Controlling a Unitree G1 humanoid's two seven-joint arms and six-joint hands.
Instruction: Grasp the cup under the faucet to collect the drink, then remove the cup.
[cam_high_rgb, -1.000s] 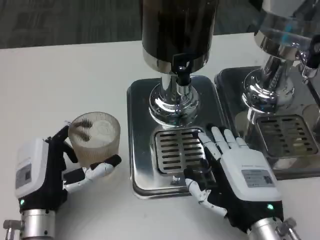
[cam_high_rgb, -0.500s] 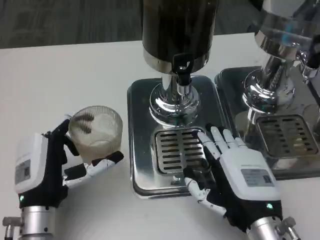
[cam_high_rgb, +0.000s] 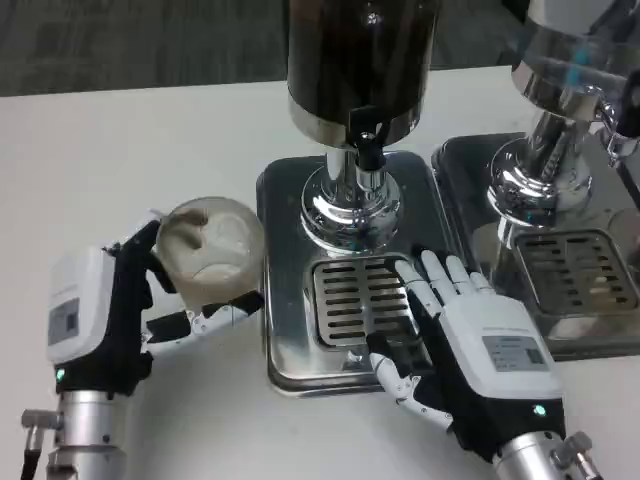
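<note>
cup (cam_high_rgb: 212, 248) carried right toward tray, tilted, left robot hand (cam_high_rgb: 110, 325) gripping

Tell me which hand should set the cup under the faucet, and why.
Left. The left hand already grips the cup just left of the dispenser's steel base, so probably only a short move to the drip grate remains. The right hand rests flat on the grate's right edge, holding nothing.
</note>
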